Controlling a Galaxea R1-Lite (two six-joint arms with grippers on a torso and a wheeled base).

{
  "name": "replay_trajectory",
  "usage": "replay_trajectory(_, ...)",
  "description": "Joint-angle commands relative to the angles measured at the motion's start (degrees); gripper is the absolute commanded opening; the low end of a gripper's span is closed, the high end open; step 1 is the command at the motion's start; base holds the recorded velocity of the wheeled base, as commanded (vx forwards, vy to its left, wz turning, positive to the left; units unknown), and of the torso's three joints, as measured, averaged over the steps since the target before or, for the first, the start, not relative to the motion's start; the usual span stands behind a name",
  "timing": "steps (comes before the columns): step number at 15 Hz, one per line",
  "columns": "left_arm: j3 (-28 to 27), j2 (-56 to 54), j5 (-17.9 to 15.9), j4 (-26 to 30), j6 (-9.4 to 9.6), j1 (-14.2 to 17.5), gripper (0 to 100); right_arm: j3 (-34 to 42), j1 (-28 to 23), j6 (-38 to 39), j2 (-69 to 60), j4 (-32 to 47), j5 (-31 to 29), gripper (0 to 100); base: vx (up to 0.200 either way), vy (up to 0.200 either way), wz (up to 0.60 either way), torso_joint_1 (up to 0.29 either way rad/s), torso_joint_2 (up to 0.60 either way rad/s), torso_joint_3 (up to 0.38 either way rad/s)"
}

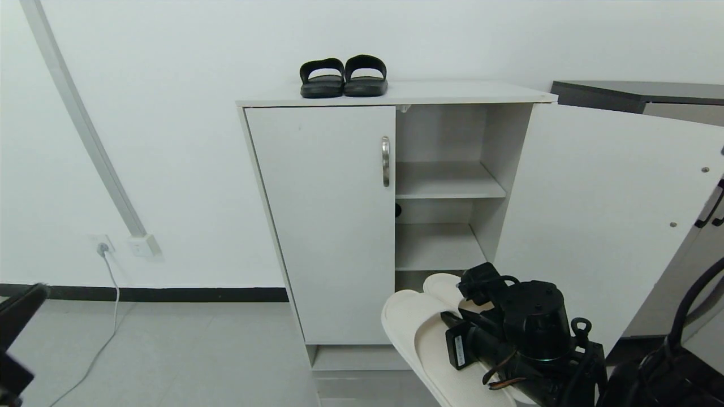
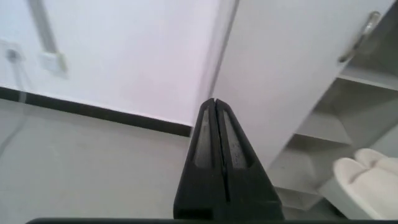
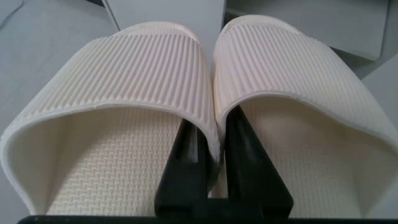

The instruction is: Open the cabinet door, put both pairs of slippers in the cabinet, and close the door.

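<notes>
Slippers, cream pair [image 1: 418, 328], pinched by touching inner walls in right claw [image 3: 214, 140], so carried as one, near, facing cabinet [image 1: 322, 226] beside open door [image 1: 594, 226]. Black slippers [image 1: 343, 76] far, atop cabinet. Left claw [image 2: 215, 109] closed, empty, moving at left.

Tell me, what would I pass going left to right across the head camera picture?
Wall socket → closed cabinet door → door handle → shelves → open cabinet door.
</notes>
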Motion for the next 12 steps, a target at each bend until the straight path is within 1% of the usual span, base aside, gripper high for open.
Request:
replay_trajectory(1,9.97,-13.41,0.33,0.84,0.98,6.91,0,0.48,0.94,-0.01,0.76,-0.24,-0.15,0,0.0,0.0,0.0,0.0,0.0,0.0)
replay_trajectory(3,14.81,-18.34,0.25,0.93,0.89,7.52,0,1.09,1.64,-0.01,0.67,-0.33,-1.38,0,0.0,0.0,0.0,0.0,0.0,0.0)
replay_trajectory(4,17.44,-23.17,0.25,2.6,0.98,8.05,0,1.0,1.99,-0.01,0.58,-0.33,-1.82,0,0.0,0.0,0.0,0.0,0.0,0.0)
replay_trajectory(5,17.18,-27.48,0.33,7.79,1.06,8.93,0,1.09,2.25,-0.01,0.58,-0.33,-1.82,0,0.0,0.0,0.0,0.0,0.0,0.0)
replay_trajectory(6,17.18,-32.13,0.33,13.24,1.77,10.95,0,1.09,2.61,-0.01,0.58,-0.33,-1.82,0,0.0,0.0,0.0,0.0,0.0,0.0)
replay_trajectory(7,17.18,-37.32,-0.19,18.6,3.0,13.59,0,1.18,2.78,-0.01,0.58,-0.33,-1.82,0,0.0,0.0,0.0,0.0,0.0,0.0)
replay_trajectory(8,16.74,-38.73,-0.9,20.09,2.73,13.32,0,1.18,2.78,0.08,0.58,-0.42,-1.82,0,0.0,0.0,0.0,0.0,0.0,0.0)
replay_trajectory(9,17.01,-40.66,-2.3,19.21,2.82,11.57,0,1.18,2.78,-0.01,0.49,-0.59,-1.82,0,0.0,0.0,0.0,0.0,0.0,0.0)
replay_trajectory(10,17.09,-41.19,-7.75,18.95,3.0,11.48,0,1.18,2.96,-0.01,0.58,-0.59,-1.82,0,0.0,0.0,0.0,0.0,0.0,0.0)
replay_trajectory(11,17.36,-41.27,-14.34,19.39,3.26,11.57,0,1.27,3.22,-0.01,0.58,-0.59,-1.82,0,0.0,0.0,0.0,0.0,0.0,0.0)
replay_trajectory(12,17.27,-41.27,-18.21,20.71,3.61,11.57,0,1.36,3.4,-0.01,0.76,-0.59,-1.82,0,0.0,0.0,0.0,0.0,0.0,0.0)
